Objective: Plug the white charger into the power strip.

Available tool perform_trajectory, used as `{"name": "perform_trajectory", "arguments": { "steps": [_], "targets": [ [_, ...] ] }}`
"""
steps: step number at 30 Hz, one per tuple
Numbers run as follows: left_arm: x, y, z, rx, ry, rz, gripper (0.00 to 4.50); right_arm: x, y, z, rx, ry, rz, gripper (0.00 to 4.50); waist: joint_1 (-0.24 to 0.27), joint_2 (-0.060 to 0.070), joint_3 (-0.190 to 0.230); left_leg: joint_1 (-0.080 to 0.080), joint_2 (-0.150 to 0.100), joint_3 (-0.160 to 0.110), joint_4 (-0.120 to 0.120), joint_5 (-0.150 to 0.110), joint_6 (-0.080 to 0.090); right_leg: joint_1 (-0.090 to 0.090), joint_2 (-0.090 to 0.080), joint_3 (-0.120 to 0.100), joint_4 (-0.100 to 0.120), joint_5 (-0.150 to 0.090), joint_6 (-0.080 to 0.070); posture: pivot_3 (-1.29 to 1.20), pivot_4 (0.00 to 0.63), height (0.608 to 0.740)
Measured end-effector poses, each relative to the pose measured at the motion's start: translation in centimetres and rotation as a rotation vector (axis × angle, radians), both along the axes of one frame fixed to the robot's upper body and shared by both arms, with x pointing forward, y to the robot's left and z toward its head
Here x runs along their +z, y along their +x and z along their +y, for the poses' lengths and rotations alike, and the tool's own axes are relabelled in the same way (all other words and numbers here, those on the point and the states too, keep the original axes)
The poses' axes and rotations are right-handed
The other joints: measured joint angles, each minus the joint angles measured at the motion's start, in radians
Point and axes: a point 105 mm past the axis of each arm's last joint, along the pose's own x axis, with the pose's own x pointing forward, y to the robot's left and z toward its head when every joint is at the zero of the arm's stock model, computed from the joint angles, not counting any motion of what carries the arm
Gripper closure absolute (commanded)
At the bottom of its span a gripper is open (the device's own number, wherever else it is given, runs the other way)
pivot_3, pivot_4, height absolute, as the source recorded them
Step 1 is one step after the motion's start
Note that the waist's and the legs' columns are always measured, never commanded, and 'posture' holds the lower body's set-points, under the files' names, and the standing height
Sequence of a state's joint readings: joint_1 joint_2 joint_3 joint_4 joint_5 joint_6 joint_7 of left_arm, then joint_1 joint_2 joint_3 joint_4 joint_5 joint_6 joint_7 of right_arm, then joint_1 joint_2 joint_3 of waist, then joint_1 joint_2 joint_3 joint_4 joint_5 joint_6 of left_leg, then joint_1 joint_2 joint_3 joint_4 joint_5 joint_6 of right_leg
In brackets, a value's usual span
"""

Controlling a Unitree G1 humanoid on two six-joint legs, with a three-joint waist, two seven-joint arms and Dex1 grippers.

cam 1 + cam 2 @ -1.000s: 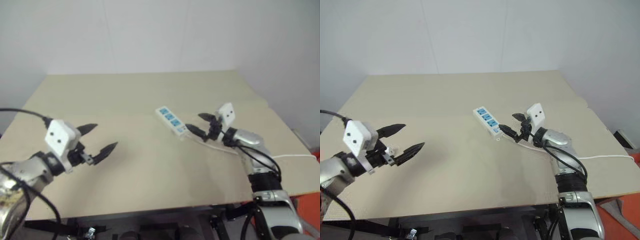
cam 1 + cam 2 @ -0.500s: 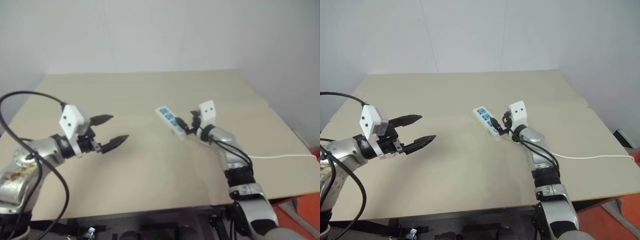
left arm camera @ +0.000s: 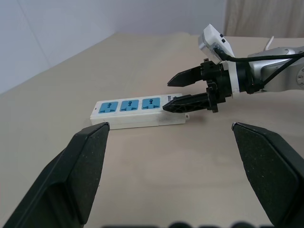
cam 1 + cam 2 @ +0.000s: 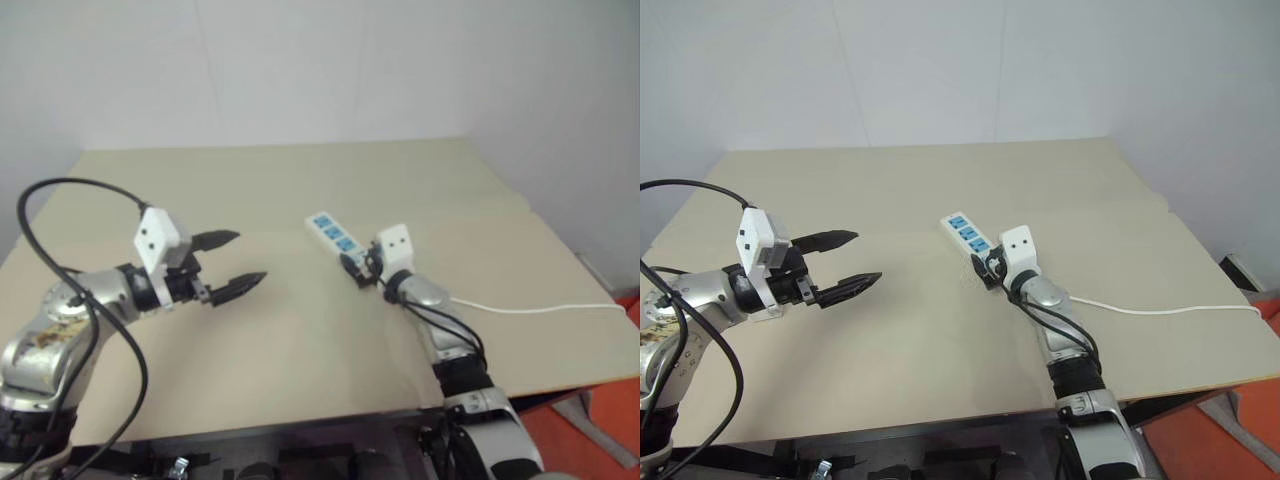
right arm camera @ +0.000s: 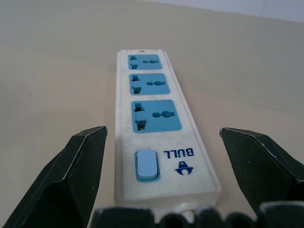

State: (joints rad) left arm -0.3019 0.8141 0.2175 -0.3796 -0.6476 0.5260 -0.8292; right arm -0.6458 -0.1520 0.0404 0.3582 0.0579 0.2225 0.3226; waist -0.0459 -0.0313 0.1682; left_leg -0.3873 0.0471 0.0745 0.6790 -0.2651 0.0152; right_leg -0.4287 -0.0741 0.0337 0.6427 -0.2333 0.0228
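Beige tabletop (image 4: 940, 320) carrying white power strip (image 4: 965, 235) w/ three blue socket faces, lying diagonally right of centre, nearer the right edge than the left, well in from the front edge. Blue rocker switch (image 5: 146, 165) and "BULL" mark at the strip's cord end, seen in right wrist view. Thin white cord (image 4: 1160, 309) running from that end across the tabletop toward the right edge.

Right gripper (image 3: 187, 90) low at the strip's cord end, fingers spread apart, nothing between them. One black fingertip (image 3: 172, 107) at the strip's end edge in left wrist view, prob. touching, hard to confirm; other finger raised above the strip. In right wrist view both fingers flanking the switch end, one on either side, strip centred in the gap.

Left gripper (image 4: 840, 263) over the left half of the tabletop, well apart from the strip, pointing toward it, fingers wide apart and empty. Black cable (image 4: 685, 185) looping up off the left arm.

White charger: can't locate on the tabletop or in either gripper.

All three sockets bare, nothing plugged in.
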Motion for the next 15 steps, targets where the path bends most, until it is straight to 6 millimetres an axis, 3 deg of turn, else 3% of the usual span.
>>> {"name": "perform_trajectory", "arguments": {
  "steps": [3, 15],
  "targets": [
    [0.0, 0.0, -0.1, -0.002, -0.003, 0.001, 0.00, -0.9, 0.2, 0.3, 0.001, 0.000, 0.023, 0.03, 0.001, 0.000, 0.000, 0.000, 0.000, 0.000, 0.000, 0.000, 0.000, 0.000, 0.000, 0.000, 0.000, 0.000, 0.000, 0.00, 0.150, 0.740],
    [-0.3, 0.0, 0.0, 0.004, -0.001, 0.005, 0.00, -1.1, 1.6, 0.6, 0.008, 0.015, -0.020, 0.03, 0.000, 0.000, 0.000, 0.002, 0.000, 0.000, 0.000, 0.000, 0.000, 0.001, 0.000, 0.000, 0.001, 0.000, 0.000, 0.00, 0.150, 0.740]
  ]
}}
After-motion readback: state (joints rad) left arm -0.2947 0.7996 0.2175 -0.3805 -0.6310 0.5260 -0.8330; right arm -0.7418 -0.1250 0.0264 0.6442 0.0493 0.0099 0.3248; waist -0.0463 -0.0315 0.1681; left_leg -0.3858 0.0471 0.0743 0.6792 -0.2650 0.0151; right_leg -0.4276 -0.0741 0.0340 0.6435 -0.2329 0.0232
